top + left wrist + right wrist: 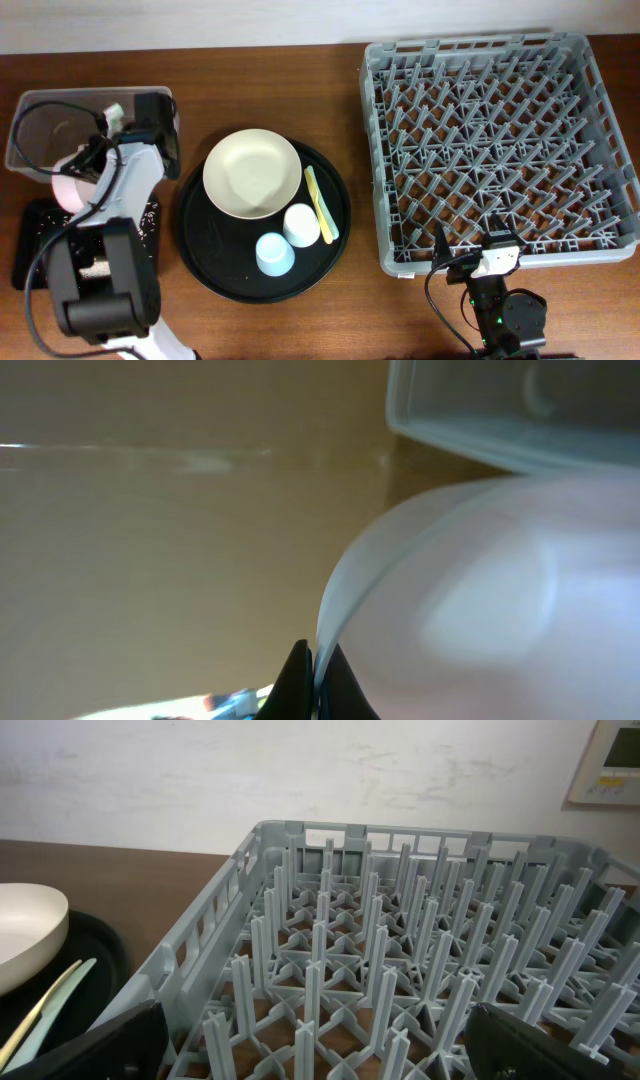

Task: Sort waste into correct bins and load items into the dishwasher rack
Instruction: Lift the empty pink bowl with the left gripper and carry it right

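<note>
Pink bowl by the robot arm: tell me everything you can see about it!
The pink bowl is small, pale pink, smooth and looks like plastic. The left gripper has its jaws shut on the thin rim. From above it peeks out beside the arm, between the clear box and the black tray. The arm hides part of it.

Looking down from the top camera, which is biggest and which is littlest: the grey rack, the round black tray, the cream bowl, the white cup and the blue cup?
1. grey rack
2. round black tray
3. cream bowl
4. white cup and blue cup: they look about the same size, so I can't pick between them.
</note>
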Robot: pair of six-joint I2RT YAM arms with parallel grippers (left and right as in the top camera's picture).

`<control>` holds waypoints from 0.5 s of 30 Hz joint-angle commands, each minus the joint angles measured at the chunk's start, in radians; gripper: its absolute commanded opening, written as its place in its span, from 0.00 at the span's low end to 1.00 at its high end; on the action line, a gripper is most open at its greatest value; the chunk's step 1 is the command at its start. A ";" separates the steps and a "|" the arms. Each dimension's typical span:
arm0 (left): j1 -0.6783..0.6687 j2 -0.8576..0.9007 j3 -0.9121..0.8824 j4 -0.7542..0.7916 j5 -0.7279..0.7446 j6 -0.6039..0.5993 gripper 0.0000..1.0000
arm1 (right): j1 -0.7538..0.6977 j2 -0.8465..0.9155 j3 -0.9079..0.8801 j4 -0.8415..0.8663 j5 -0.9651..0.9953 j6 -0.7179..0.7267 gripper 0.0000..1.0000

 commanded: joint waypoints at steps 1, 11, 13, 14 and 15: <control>0.035 -0.190 0.130 0.005 0.406 0.002 0.00 | 0.010 -0.005 -0.005 -0.005 -0.001 0.004 0.98; 0.049 -0.392 0.159 -0.202 1.311 -0.139 0.00 | 0.010 -0.005 -0.005 -0.005 -0.001 0.004 0.98; 0.022 -0.377 0.159 -0.235 1.427 -0.221 0.00 | 0.010 -0.005 -0.005 -0.005 -0.001 0.004 0.98; -0.006 -0.358 0.157 -0.245 1.469 -0.265 0.00 | 0.010 -0.005 -0.005 -0.005 -0.001 0.004 0.98; -0.041 -0.336 0.146 -0.247 1.471 -0.274 0.00 | 0.010 -0.005 -0.005 -0.005 -0.001 0.004 0.98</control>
